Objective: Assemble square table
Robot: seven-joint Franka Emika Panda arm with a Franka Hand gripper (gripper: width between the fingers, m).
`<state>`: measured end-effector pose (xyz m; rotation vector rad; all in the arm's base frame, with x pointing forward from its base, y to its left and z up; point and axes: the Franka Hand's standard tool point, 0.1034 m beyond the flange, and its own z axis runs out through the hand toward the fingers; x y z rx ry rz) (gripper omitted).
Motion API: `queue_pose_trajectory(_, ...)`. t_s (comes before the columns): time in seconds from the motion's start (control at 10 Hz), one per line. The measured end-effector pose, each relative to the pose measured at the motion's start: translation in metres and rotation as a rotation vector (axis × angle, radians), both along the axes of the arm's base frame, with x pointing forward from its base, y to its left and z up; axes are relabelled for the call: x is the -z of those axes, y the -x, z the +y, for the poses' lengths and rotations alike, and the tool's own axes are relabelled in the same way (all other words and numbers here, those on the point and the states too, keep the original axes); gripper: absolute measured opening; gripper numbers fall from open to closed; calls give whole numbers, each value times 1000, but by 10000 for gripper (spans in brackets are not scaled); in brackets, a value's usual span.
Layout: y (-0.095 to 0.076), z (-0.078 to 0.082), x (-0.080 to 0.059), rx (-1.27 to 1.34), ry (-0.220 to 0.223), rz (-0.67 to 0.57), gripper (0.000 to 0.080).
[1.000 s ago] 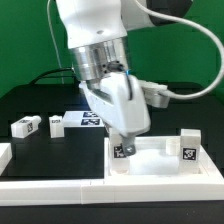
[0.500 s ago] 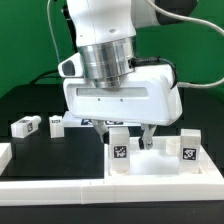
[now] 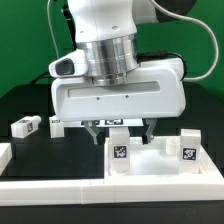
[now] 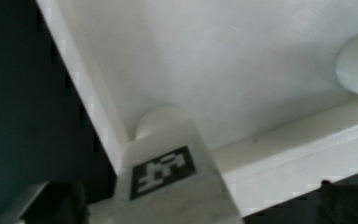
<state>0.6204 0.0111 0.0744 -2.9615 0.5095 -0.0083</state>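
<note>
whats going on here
A robot arm is building a small white table. Its gripper hangs open and empty just above the upturned table top. Two standing legs are upright on that top. Two loose legs lie on the black bench at the exterior view's left, not yet picked up.
</note>
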Motion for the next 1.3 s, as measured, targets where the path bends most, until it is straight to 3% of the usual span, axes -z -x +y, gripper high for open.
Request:
queue_pose_trajectory(0.1, 0, 0, 0, -2, 0, 0, 517)
queue_pose_trajectory(0.2, 0, 0, 0, 77, -3, 11, 517)
queue_pose_trajectory(0.3, 0, 0, 1, 157, -5, 22, 350)
queue_pose_trajectory(0.4, 2, -3, 2, 225, -4, 35, 294)
queue_pose_trajectory(0.7, -1, -7, 2, 564, -14, 76, 294)
queue_pose_trajectory(0.9, -2, -4, 3, 931, -58, 158, 294)
queue_pose_trajectory(1.0, -4, -3, 4, 1078, -100, 189, 294)
queue_pose_trajectory(1.3, -4, -2, 4, 1090, -113, 194, 302)
